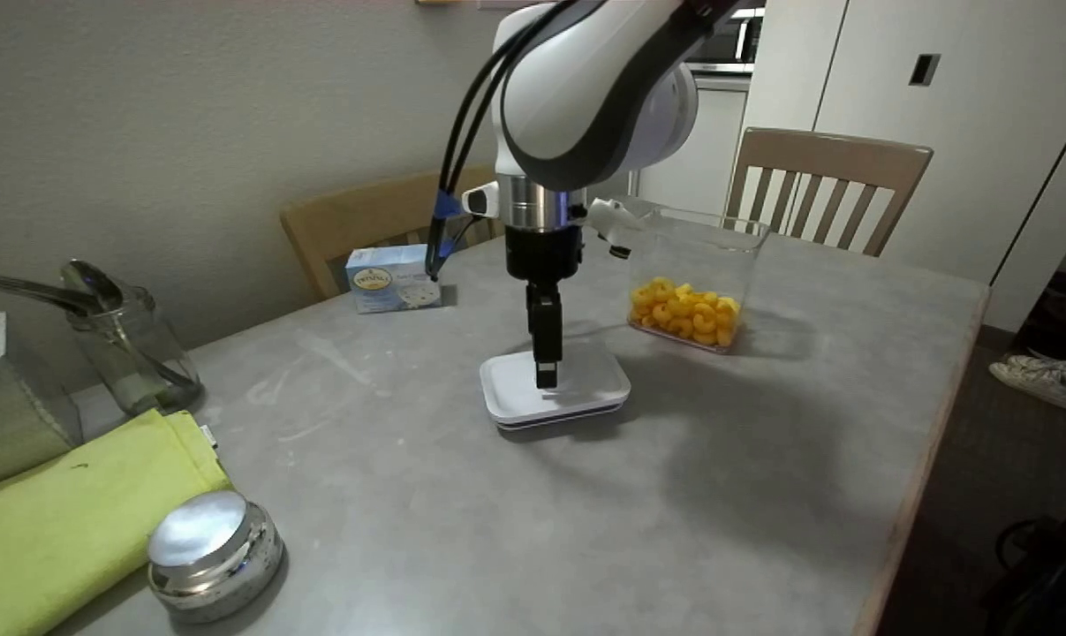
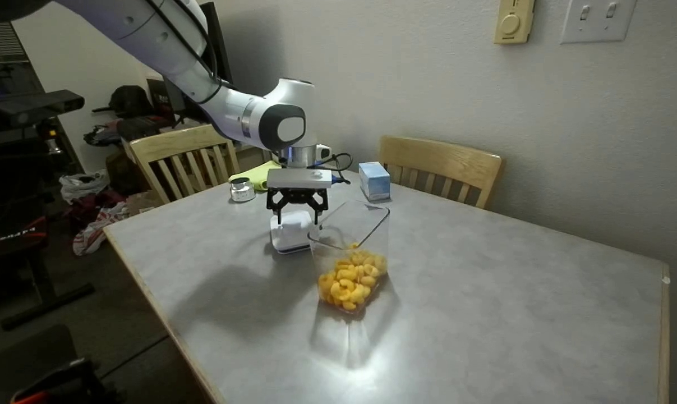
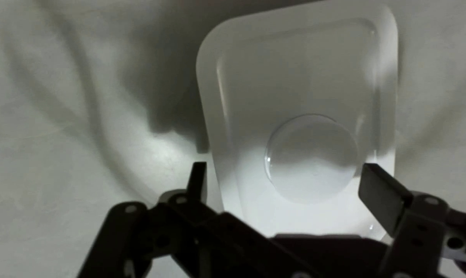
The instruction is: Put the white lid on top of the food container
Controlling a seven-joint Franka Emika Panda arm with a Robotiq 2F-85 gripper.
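The gripper (image 2: 298, 220) stands spread and empty above the white lid (image 3: 302, 100), which lies flat on the grey table (image 1: 391, 495); the food container (image 1: 705, 256), with orange pieces (image 1: 687, 311) in it, is near and uncovered. In the wrist view the finger (image 3: 385, 197) at the right overlaps the lid's edge; its counterpart sits outside the opposite one. Lowered off-centre, it would probably press the rim instead of pinching the sides, and so low an edge might slip free. A lid carried tilted could snag the container's tall side. The table also bears a tea box (image 1: 396, 278), a glass jar (image 1: 157, 344) of cutlery (image 1: 47, 296), a yellow cloth (image 1: 91, 521) and a shiny pot (image 1: 219, 556); beyond stand wooden chairs (image 1: 833, 155) and pale cupboards (image 1: 965, 159).
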